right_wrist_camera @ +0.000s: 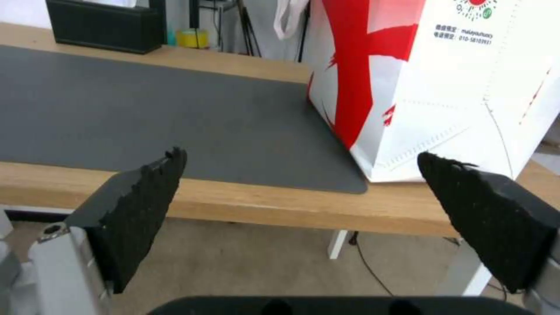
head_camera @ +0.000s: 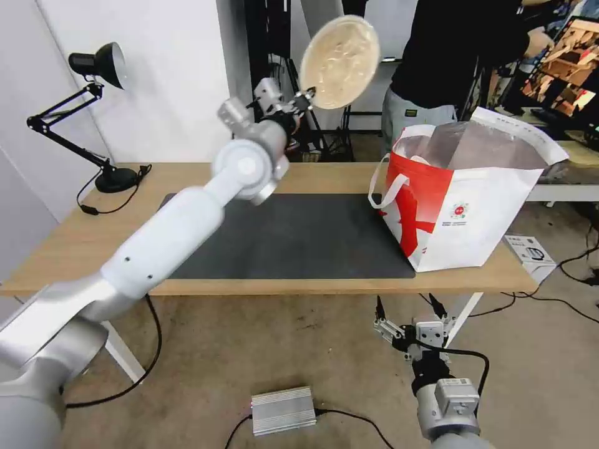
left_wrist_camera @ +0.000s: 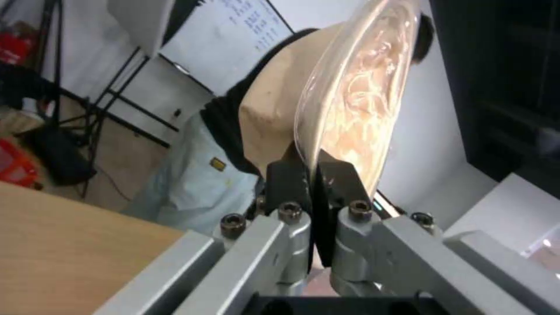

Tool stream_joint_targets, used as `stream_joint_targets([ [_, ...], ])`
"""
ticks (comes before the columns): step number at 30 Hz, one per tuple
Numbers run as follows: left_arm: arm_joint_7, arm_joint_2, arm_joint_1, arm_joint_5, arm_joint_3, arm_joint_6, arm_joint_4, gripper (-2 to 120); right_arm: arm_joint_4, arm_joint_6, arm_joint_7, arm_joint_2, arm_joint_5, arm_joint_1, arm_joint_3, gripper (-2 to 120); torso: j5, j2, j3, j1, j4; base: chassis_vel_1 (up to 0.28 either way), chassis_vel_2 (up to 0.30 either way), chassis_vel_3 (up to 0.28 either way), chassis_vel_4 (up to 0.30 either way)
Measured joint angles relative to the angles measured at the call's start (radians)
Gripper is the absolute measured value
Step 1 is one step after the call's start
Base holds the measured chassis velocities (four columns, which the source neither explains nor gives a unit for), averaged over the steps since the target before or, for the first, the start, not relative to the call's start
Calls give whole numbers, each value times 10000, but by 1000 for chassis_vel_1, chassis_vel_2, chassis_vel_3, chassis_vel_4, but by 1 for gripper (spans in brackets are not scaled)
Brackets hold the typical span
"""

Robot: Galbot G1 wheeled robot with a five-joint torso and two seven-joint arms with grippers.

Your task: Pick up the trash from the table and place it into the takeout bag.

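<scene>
— So where is the tan pulp bowl (head_camera: 340, 61) right now?

— Up in the air, tipped almost on edge, above the far side of the counter (head_camera: 62, 249); its rim is pinched by the left end effector (head_camera: 307, 100), whose black fingers (left_wrist_camera: 287, 179) are clamped tight on the rim in the left wrist view; a clear film covers the bowl's mouth there.

— And the takeout bag (head_camera: 474, 212)?

— Standing upright on the right end of the counter, mouth open, silver lining showing, one white loop handle (head_camera: 382, 187) hanging on its near-left side; its bottom corner overlaps the edge of the dark grey mat (head_camera: 299, 243); the bowl is off to the left of the bag's mouth, higher than it.

— What about the other arm?

— The right end effector (head_camera: 409, 312) is held in front of the counter, a little above the level of its top, jaws spread wide with nothing between them; its black pads (right_wrist_camera: 146, 205) frame the bag and mat.

— Anything else on the counter?

— A black desk lamp (head_camera: 100, 112) at the far left corner; a black tissue box (right_wrist_camera: 105, 26) at the back.
</scene>
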Motion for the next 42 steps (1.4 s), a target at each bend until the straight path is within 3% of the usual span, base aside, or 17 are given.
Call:
stream_joint_targets([
  [10,142,-1200,-814,197,644,22,1325,0,0,0,0,0,0,0,0,100,0,1,0,1,-1,0,0,0,0],
  [26,363,-2251,-834,472,1059,41,2025,0,0,0,0,0,1,0,0,100,-1,2,-1,0,-1,0,0,0,0],
  [42,1143,-2881,-793,593,1591,60,2768,0,0,0,0,0,0,-1,0,100,-2,2,0,0,-1,0,0,0,0],
])
